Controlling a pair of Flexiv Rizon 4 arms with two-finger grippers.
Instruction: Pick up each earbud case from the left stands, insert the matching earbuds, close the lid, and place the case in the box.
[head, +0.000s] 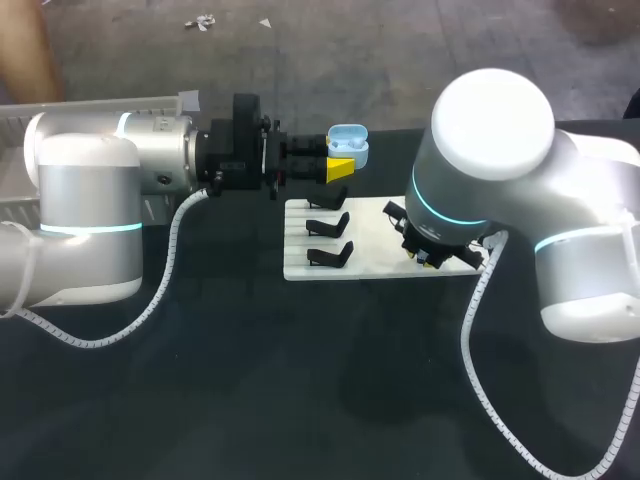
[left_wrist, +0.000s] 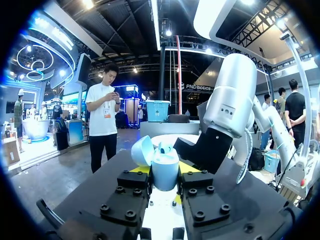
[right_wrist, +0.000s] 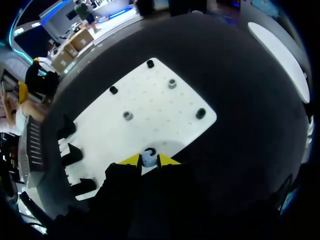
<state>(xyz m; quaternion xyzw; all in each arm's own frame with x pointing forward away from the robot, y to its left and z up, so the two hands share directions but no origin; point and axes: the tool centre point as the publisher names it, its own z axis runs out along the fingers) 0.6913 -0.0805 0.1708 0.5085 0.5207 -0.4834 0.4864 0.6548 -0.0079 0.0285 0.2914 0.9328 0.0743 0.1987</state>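
Above the far edge of the white board (head: 380, 225), the left end effector (head: 337, 158) holds the pale blue earbud case (left_wrist: 165, 170) clear of the bench (head: 250, 380). Its two fingers press on the case body from opposite sides. The lid (left_wrist: 142, 150) stands open and tipped back. Something pale blue shows in the mouth of the case, but I cannot tell whether it is a seated earbud. The three black stands (head: 328, 226) along the board's left side are all empty, so the pick-up step looks done for this case.

I judge the task to be at the insertion step. The right end effector (right_wrist: 148, 161) is down at the board's near edge, and a small pale blue earbud (right_wrist: 148, 157) sits between its yellow tips. The fingers are nearly together and, as far as the wrist view shows, touch the earbud on both sides. Several small round holders (right_wrist: 128, 116) dot the board ahead of it, and they look empty. The earbud has yet to be carried to the case and seated, the lid shut, and the case set in the box, which I cannot pick out with confidence.

The left arm reaches in level from the left, forearm horizontal and fingers pointing toward the right arm, presenting the open case upright. The right arm bends in from the right, its wrist turned down at a tilt over the board, well apart from the case.
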